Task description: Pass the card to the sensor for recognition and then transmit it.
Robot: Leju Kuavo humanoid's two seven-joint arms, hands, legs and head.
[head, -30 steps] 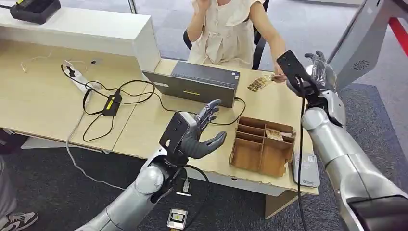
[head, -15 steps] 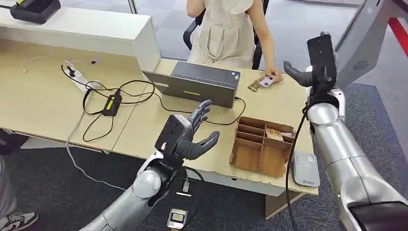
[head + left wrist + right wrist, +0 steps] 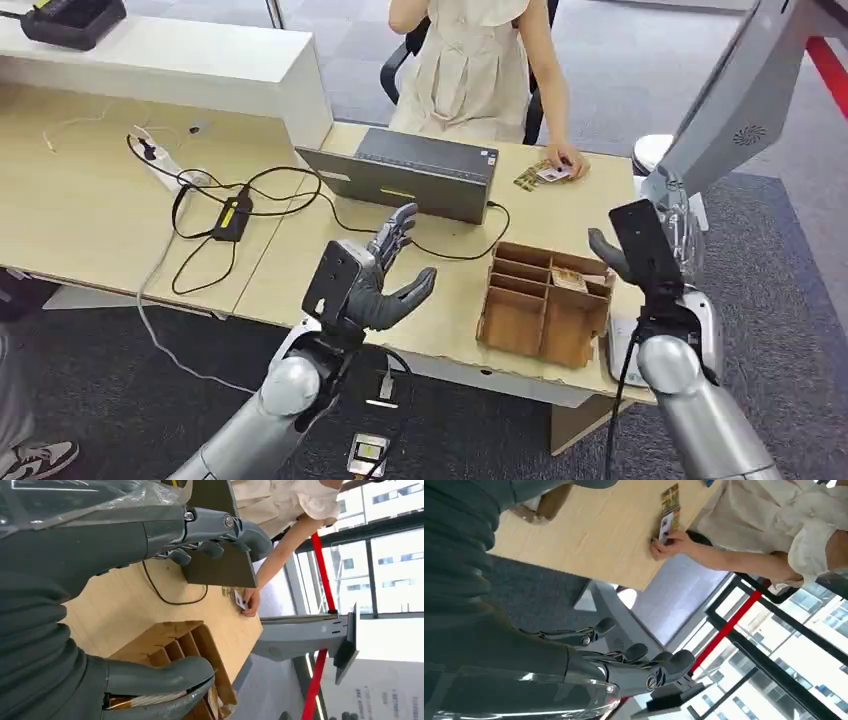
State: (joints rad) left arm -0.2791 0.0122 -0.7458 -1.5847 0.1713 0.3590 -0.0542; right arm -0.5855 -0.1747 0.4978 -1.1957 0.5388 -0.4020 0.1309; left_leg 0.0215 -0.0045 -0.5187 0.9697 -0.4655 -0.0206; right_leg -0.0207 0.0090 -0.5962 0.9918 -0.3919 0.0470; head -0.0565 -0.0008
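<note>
Card [image 3: 553,173] delivered, pinned under the person's hand [image 3: 568,160] far right; right hand [image 3: 668,232] empty (fingers spread), left hand [image 3: 385,280] likewise. Next: retreat.

desk [image 3: 90,215]: light wood | far centre: dark open laptop [image 3: 420,172] | left: power strip [image 3: 160,160], black cables [image 3: 235,205] | near right: brown divided organiser [image 3: 545,305] | far right: cards [image 3: 545,174] under a person's hand [image 3: 568,160]

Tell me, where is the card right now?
In the head view, the card lies on the far right part of the wooden desk, under the person's hand, beside the dark laptop.
</note>
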